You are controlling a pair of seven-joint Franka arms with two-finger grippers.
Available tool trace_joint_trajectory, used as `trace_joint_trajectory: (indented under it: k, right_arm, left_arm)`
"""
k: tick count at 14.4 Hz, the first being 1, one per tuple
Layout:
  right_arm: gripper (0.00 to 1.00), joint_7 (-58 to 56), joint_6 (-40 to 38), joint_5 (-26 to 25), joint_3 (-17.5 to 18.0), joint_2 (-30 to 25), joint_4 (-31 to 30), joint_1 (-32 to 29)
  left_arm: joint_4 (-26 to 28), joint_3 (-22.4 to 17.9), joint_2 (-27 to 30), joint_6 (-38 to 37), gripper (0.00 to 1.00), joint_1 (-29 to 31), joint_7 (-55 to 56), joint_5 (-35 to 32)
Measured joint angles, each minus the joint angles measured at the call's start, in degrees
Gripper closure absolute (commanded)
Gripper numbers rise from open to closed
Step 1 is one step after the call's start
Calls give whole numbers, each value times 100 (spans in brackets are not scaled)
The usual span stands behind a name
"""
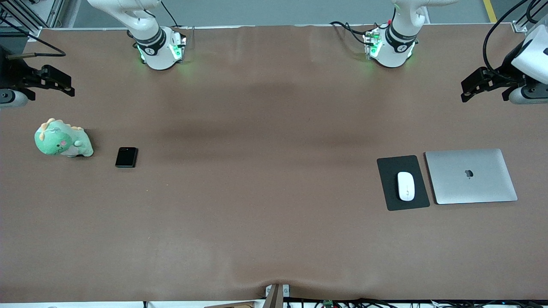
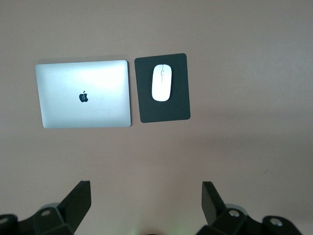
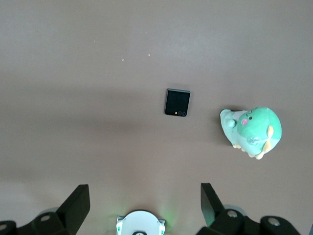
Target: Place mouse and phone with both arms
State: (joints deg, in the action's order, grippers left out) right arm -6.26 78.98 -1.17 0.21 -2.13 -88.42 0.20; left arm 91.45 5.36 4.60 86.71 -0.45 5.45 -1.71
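Note:
The white mouse lies on a black mouse pad toward the left arm's end of the table. It also shows in the left wrist view. The black folded phone lies flat on the table toward the right arm's end, and shows in the right wrist view. My left gripper hangs open and empty, high over the left arm's end. My right gripper hangs open and empty, high over the right arm's end.
A closed silver laptop lies beside the mouse pad, at the left arm's end. A green plush dinosaur sits beside the phone, at the right arm's end. The brown table cover is bare between them.

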Motion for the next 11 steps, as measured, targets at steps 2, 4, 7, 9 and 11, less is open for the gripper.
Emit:
trace_joint_trajectory:
  k: [2,4,7,9,11]
  right_arm:
    - [0,-46,99,101,-1,0,-1,-57]
    - [0,-105,133,244,-7,0,-2,-157]
    - [0,-117,145,271,-7,0,-5,-192]
    - [0,-117,145,277,-3,0,-6,-192]
    - [0,-117,144,278,-3,0,-6,-192]
  left_arm:
    - [-26,-2,0,0,0,1,0,0]
    - [-35,-3,0,0,0,1,0,0]
    - [-82,-5,0,-41,0,2,0,0]
    - [-115,-5,0,-128,0,2,0,0]
    - [-124,-5,0,-185,0,2,0,0]
